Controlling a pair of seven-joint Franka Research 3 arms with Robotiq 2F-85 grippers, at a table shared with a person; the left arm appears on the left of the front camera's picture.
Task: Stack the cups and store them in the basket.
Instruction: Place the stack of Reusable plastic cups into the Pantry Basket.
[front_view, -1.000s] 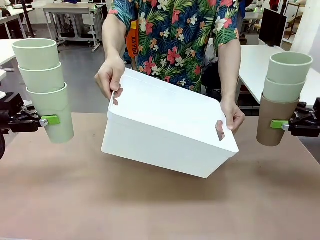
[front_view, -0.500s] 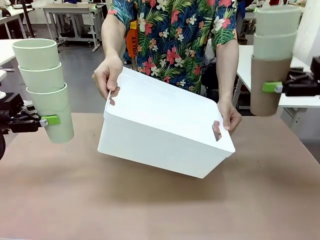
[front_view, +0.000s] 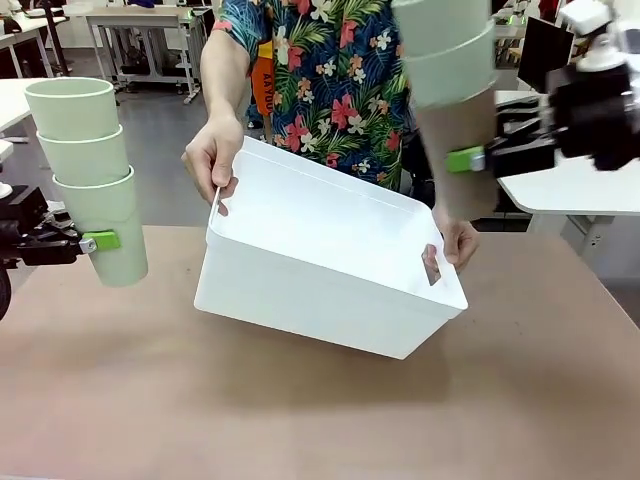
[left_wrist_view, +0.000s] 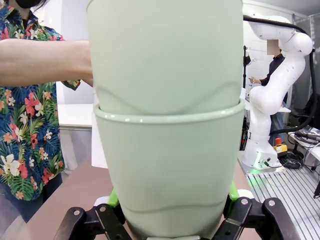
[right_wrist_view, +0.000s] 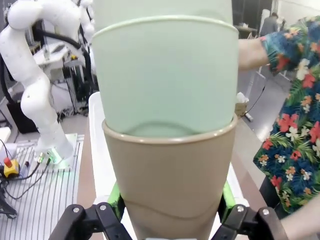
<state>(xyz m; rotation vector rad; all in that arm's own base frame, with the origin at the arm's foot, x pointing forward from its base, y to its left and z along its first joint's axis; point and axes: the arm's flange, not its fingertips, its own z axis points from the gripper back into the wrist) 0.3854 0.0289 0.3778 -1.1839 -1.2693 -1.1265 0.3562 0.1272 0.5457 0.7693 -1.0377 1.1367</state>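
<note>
Your basket (front_view: 320, 300) is mid-scene, held tilted over the table (front_view: 300, 430) by the person's hands (front_view: 212, 160), opening toward you. L gripper (front_view: 100, 241) is clamped on the bottom cup of the 3-cup mint stack (front_view: 88, 160), well left of the basket. R gripper (front_view: 466, 159) pinches the brown cup (front_view: 455, 125), w/ mint cups (front_view: 445, 50) nested in it, above the basket's right end.

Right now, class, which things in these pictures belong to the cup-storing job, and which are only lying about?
In the job:
- stacked green cups, three, in the left pincer
- brown cup holding nested green cups, in the right pincer
- white basket, tilted in the person's hands

Lying about:
- black monitor
- white desk behind
</note>
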